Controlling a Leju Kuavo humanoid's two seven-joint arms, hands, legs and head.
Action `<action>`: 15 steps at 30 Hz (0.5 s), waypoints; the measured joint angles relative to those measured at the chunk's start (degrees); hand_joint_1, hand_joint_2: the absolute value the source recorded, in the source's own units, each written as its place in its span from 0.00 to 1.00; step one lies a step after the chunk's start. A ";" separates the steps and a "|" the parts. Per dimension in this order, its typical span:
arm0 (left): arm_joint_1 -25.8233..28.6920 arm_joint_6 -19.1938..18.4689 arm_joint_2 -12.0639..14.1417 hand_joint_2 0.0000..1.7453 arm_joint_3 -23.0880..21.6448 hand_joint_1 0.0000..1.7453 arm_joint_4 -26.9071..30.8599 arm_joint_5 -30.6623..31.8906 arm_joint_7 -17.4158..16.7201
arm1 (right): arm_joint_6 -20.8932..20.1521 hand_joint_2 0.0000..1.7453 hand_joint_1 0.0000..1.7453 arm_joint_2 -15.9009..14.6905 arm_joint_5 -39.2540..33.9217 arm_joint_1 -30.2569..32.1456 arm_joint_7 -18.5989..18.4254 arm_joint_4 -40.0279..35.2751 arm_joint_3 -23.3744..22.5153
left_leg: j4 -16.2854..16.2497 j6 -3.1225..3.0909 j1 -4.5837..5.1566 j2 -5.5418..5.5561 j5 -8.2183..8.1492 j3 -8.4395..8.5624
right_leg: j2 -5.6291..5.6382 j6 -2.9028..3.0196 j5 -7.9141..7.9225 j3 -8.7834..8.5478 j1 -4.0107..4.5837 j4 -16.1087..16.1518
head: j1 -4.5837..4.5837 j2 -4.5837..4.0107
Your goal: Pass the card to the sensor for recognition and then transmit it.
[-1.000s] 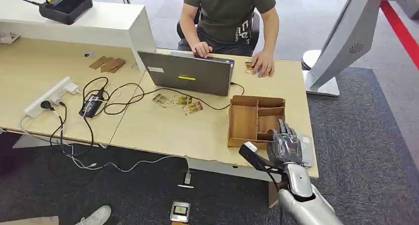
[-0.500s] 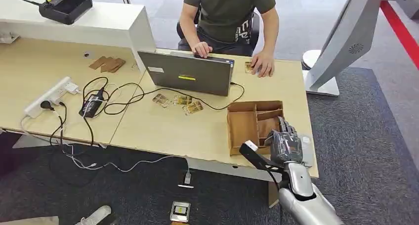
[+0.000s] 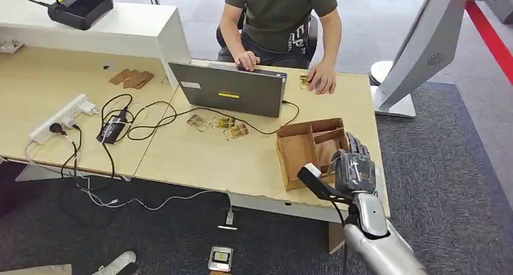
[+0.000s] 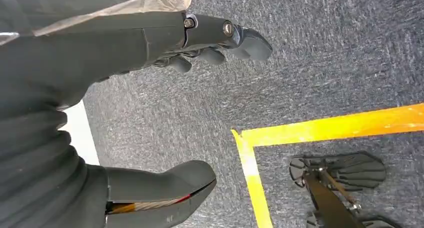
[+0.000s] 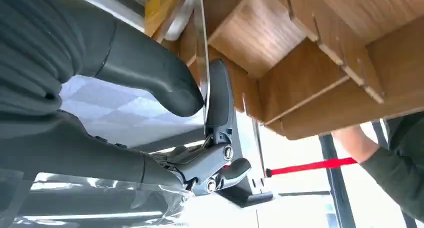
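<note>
Card (image 5: 201, 52) seen edge-on, thin and pale, apparently pinched by right hand (image 3: 353, 169) at wooden organizer (image 3: 300, 147), left hand (image 4: 150, 42) empty, fingers apart.

The right hand (image 3: 354, 166) reaches into the tilted wooden organizer (image 3: 302, 147) on the table (image 3: 205, 160).

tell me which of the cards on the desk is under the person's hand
The card at the far edge of the desk, right of the laptop. The three cards lying loose in front of the laptop are untouched.

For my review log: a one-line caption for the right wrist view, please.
Right hand pinches a thin card between thumb and fingers beside the wooden divided tray.
</note>
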State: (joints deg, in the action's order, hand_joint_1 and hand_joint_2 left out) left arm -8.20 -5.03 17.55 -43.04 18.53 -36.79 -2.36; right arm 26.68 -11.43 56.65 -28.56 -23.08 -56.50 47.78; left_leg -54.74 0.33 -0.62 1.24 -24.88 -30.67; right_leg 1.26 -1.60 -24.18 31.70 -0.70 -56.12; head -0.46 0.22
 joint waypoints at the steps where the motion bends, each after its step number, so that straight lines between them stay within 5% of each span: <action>1: 0.00 0.02 0.00 1.00 0.00 0.00 0.02 0.00 0.00 | 0.47 1.00 1.00 -0.11 0.22 -0.03 -0.15 -0.30 -0.04 | 0.00 0.00 0.00 0.00 0.00 0.00 | 0.00 0.00 0.00 0.00 0.00 0.00 | 0.00 0.00; 9: -0.40 0.92 -0.28 1.00 -0.42 0.00 0.26 0.24 -0.55 | 8.86 1.00 1.00 -0.68 2.32 0.06 -0.79 -3.13 -1.20 | 0.00 0.00 0.00 0.00 0.00 0.01 | 0.00 0.00 0.00 0.01 0.00 0.00 | 0.00 0.00; 15: -0.79 0.90 -0.55 1.00 -0.48 0.00 0.52 0.26 -0.74 | 8.64 1.00 1.00 -0.66 1.09 0.31 0.46 -5.05 -1.51 | 0.00 0.00 0.00 -0.01 0.00 0.00 | 0.00 0.00 0.00 0.00 0.00 0.00 | 0.00 0.00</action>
State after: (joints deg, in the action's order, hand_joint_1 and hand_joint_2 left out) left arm -8.99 -4.13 17.00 -43.52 19.06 -36.52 -3.10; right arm 35.32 -12.09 57.75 -28.25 -22.62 -61.55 46.27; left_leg -54.74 0.33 -0.63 1.23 -24.88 -30.67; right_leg 1.27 -1.60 -24.18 31.70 -0.70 -56.12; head -0.46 0.22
